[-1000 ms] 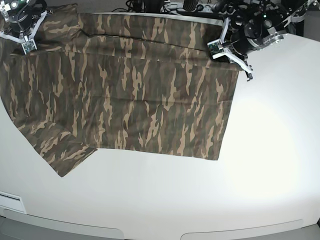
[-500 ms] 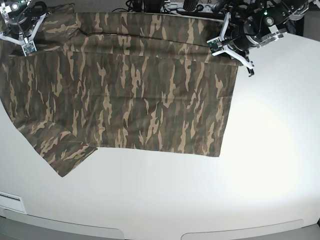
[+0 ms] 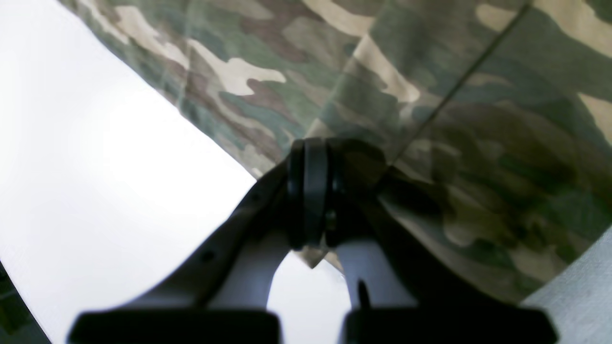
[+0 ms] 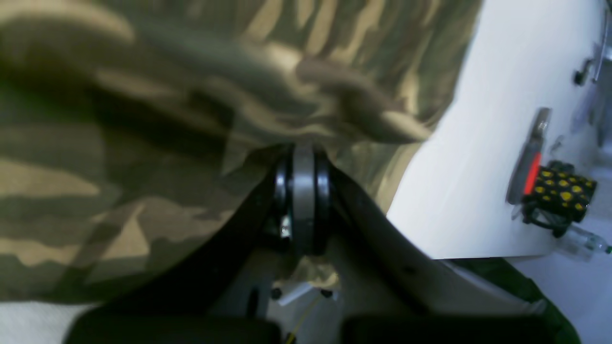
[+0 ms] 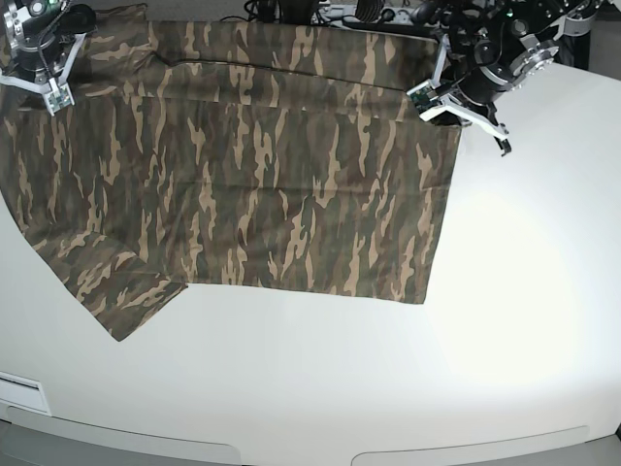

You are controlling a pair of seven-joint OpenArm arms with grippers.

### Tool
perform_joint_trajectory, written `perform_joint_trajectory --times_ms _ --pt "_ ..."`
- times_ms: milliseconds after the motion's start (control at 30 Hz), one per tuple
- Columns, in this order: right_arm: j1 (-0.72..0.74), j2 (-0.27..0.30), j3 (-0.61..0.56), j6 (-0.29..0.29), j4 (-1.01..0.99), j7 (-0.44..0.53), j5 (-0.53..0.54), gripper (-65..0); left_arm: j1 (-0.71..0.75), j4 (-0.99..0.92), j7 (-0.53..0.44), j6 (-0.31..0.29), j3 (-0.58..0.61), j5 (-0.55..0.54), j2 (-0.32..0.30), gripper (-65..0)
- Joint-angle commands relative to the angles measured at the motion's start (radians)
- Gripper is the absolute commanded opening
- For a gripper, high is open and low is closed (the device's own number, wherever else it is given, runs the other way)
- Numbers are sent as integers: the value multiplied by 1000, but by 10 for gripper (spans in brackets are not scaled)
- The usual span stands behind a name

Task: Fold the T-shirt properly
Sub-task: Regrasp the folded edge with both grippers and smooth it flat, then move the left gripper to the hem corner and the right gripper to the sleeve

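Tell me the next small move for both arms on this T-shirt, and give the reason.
Probably open both hands and let go of the far edge, leaving the shirt spread. The left hand and right hand are each shut on the T-shirt at its far side, while the rest lies flat on the table, so the far edge looks ready to be let go.

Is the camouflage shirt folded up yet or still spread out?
Mostly spread out. The T-shirt lies wide over the table, with only a band along its far edge doubled over.

T-shirt (image 5: 243, 165) far edge now drawn farther back and flatter, both arms slightly withdrawn.
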Motion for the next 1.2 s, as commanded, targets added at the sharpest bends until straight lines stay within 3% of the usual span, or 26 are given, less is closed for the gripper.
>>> perform_joint_trajectory --times_ms 0,133,200,367,500,667,733,867,967,1067,1100,1167 --pt "-8 14 8 -13 24 4 -14 -650 -3 40 -12 47 -6 33 -15 -650" --pt "-8 14 8 -39 47 4 -14 -650 -3 99 -39 175 -11 135 -15 -650" --pt "-8 14 8 -47 57 4 -15 -650 -4 114 -74 212 -43 119 -14 -650" --pt "-8 14 8 -53 66 5 -14 -650 -68 93 -146 192 -259 -115 -3 -650" --pt "-8 14 8 -53 66 5 -14 -650 -150 -29 -214 187 -449 -277 11 -650" --pt "-8 14 8 -53 66 24 -14 -650 -353 -361 -292 48 -544 -527 96 -650" --pt "-8 14 8 -53 66 31 -14 -650 -451 -526 -320 -58 -550 -649 140 -650" --pt "-8 14 8 -53 66 30 -14 -650 -629 -869 -307 -265 -549 -865 224 -650" --pt "-5 14 8 -52 66 30 -14 -650 -735 -1097 -260 -330 -549 -991 282 -634" --pt "-2 14 8 -52 66 32 -14 -650 -813 -1273 -212 -348 -549 -1018 340 -381" --pt "-2 14 8 -52 66 35 -14 -650 -833 -1322 -188 -348 -549 -1022 358 -332" --pt "-2 14 8 -52 66 38 -14 -650 -874 -1407 -129 -349 -536 -1040 392 -329"
